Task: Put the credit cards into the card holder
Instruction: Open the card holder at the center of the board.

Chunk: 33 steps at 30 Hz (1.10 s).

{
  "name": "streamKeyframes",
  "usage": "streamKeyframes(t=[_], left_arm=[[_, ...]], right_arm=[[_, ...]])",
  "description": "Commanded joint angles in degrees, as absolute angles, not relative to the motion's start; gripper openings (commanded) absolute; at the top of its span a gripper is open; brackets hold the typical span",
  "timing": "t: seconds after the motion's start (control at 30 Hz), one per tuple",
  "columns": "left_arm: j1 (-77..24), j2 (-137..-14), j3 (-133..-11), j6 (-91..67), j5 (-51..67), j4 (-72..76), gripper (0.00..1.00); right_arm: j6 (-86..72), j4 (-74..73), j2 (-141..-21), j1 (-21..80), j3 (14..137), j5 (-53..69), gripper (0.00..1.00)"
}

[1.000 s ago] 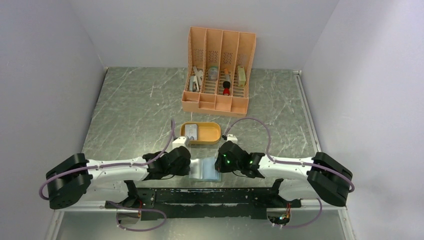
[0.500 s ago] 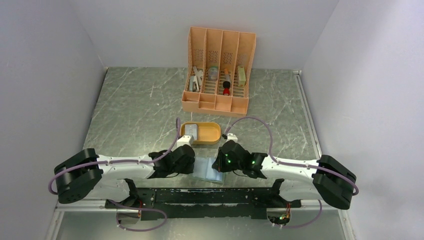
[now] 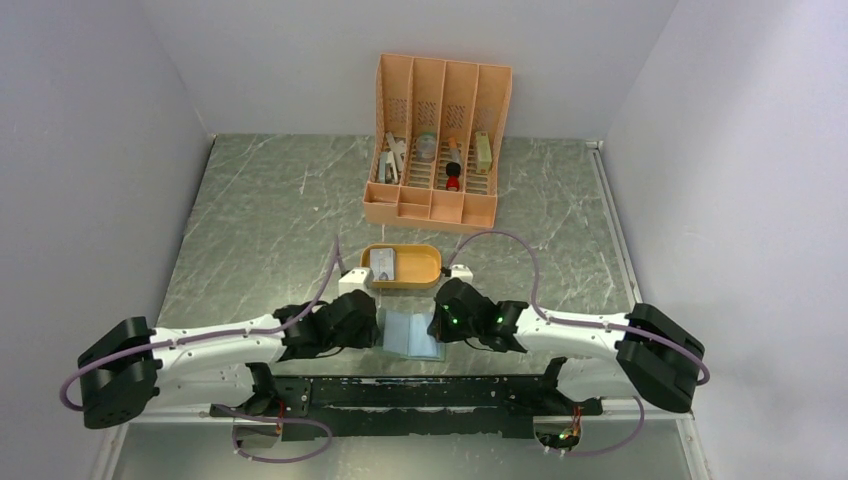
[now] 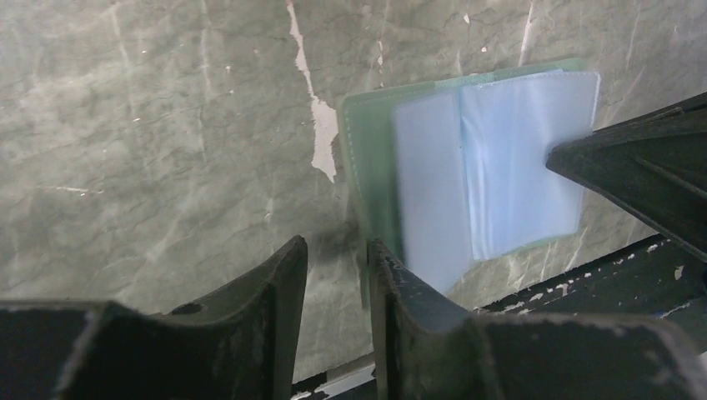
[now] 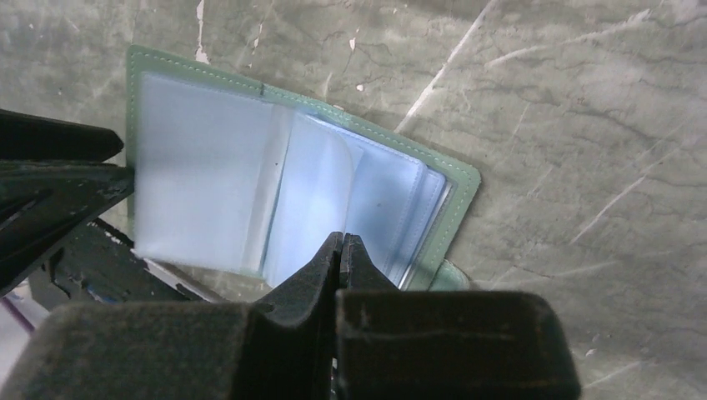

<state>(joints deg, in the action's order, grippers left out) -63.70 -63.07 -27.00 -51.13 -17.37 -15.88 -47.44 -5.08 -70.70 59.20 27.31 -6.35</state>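
Observation:
The grey-green card holder lies open on the table between my two grippers, its clear pockets up; it also shows in the left wrist view and the right wrist view. The credit cards lie in the orange oval tray behind it. My left gripper is slightly open at the holder's left edge, and its right finger overlaps the cover. My right gripper is shut, its tip over the clear pockets near the holder's right half, with the edge of a clear pocket pinched between the jaws.
A tall orange slotted organizer with small items stands at the back. The black mounting rail runs along the near edge just below the holder. Grey walls close in left, right and behind.
The left gripper has risen slightly and opened a little. The card holder, tilted half a second ago, now lies flatter and squarer. The right gripper has barely moved.

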Motion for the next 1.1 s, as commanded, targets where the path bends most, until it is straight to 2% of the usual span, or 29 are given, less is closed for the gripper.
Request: streamKeyframes(t=[0.0,0.2,0.4,0.57,0.77,1.07], left_arm=[[-64.0,-60.6,-28.6,-50.7,-20.4,-21.1,0.42],[-64.0,-55.9,-30.1,-49.6,-20.3,-21.3,0.51],[-64.1,-52.3,-31.1,-46.3,-14.0,-12.3,0.51],[-64.1,-55.7,-31.1,-44.8,-4.3,-2.0,0.47],[-64.1,-63.5,-30.3,-45.1,-2.2,2.4,0.35],[-64.1,-67.8,-24.2,-48.5,-8.8,1.1,0.10]], right_arm=[[-45.0,-7.4,-72.5,59.0,30.0,-9.1,0.00],[-43.7,-8.5,-73.2,59.1,31.5,-9.9,0.00],[-43.2,-9.0,-74.2,59.1,32.8,-10.1,0.00],[-43.5,-8.8,-74.7,59.0,33.0,-9.8,0.00],[-43.7,-8.8,-74.7,59.1,32.9,-9.9,0.00],[-45.6,-11.0,-72.1,59.0,30.6,-10.9,0.00]])
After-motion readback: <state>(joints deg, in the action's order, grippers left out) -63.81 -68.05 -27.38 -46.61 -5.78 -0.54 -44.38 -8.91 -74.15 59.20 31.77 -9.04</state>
